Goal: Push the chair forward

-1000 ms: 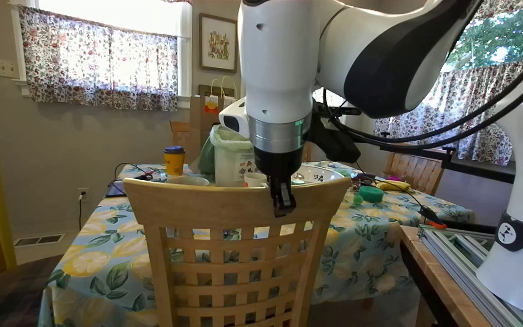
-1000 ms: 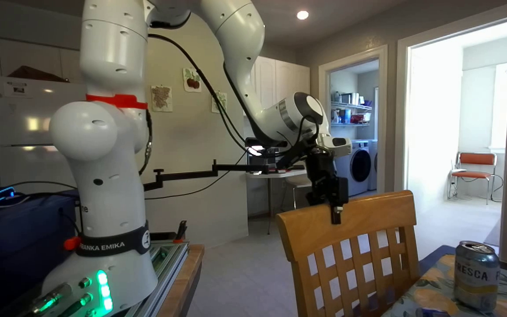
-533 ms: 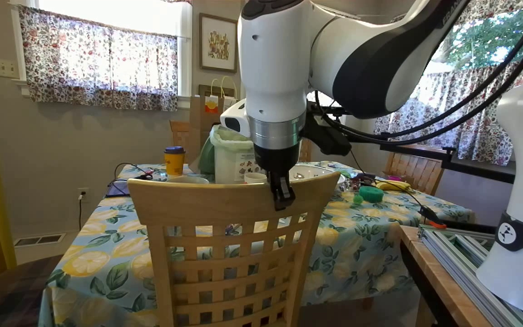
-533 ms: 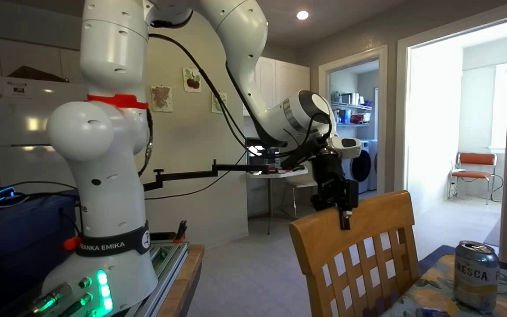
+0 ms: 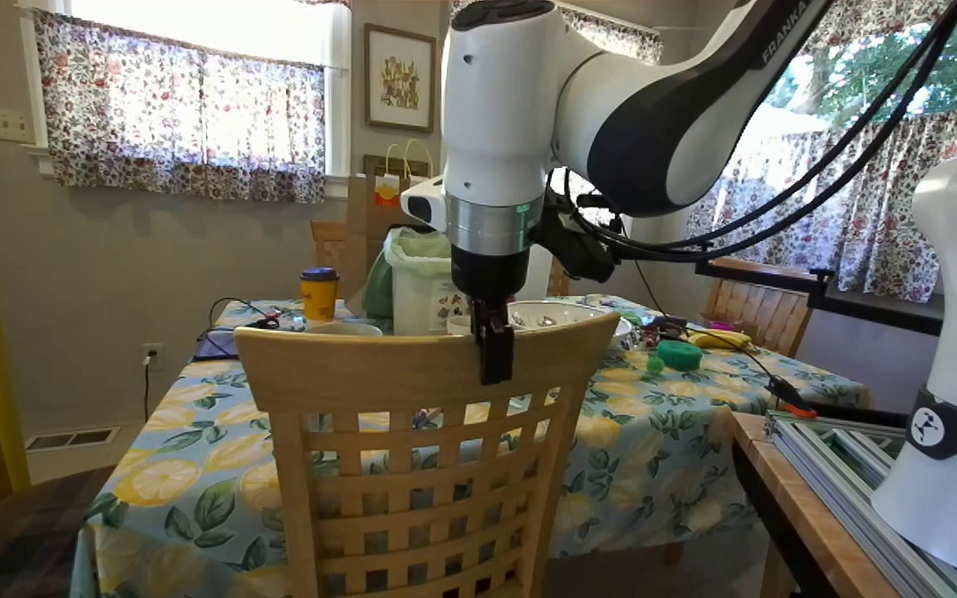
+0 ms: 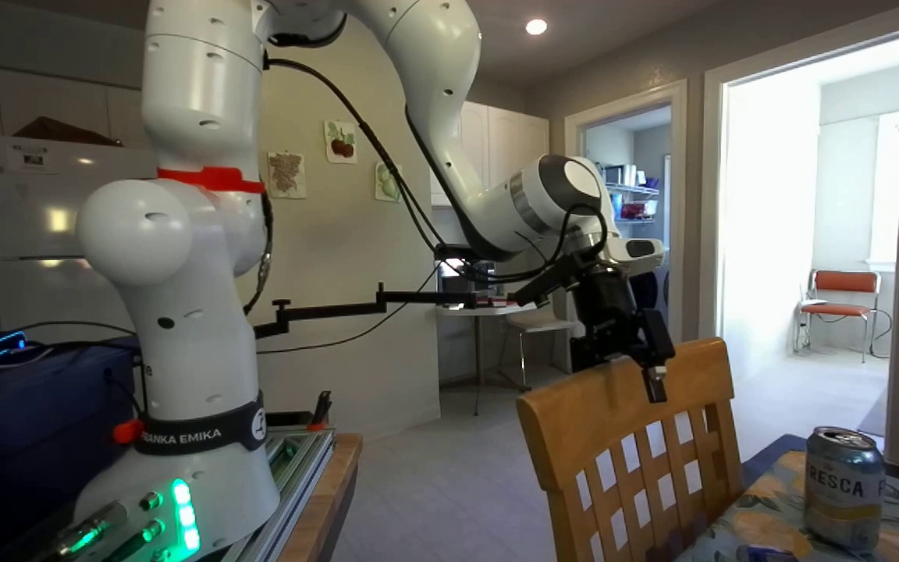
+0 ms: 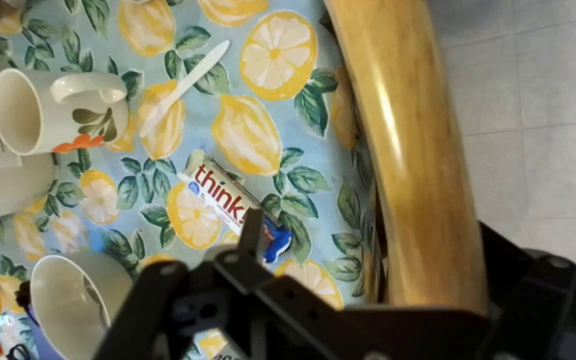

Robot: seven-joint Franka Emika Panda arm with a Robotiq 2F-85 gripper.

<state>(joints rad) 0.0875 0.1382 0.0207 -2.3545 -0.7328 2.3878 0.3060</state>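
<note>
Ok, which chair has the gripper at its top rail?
The light-tan lattice-back chair, largest in both exterior views: the gripper straddles its top rail. The other wooden chairs and the orange one stand apart from it.

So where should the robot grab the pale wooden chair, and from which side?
Probably by the top rail of the chair, from above, pinched front to back: it is a thin, edge-up board, and the open end effector straddles it. The crossed slats below leave only small gaps.

Chair (image 5: 399,440) from opposite sides in both exterior views, wrist view downward
</note>
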